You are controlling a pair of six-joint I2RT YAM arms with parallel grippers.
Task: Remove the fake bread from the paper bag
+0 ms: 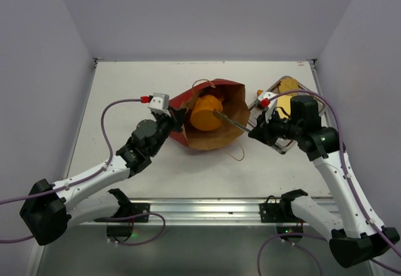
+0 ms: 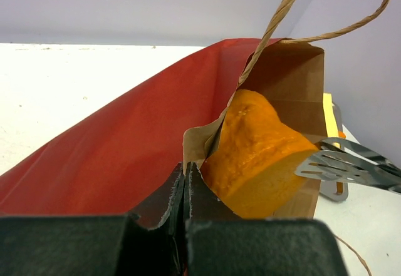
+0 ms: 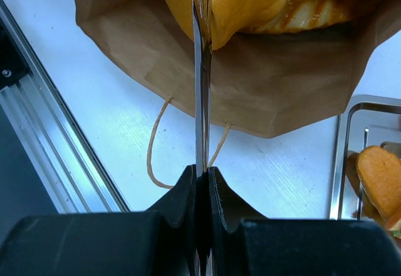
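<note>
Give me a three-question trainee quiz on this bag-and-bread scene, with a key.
1. True or false: the paper bag stands upright.
2. Fill in: the right gripper holds metal ____ that reach the orange bread.
3. What does the left gripper pinch? A) nothing B) the bag's edge C) the bread

Key: 1 false, it lies on its side with its mouth open. 2 tongs. 3 B.

Tray [image 3: 341, 163] and its bread [image 3: 379, 176] run off frame
</note>
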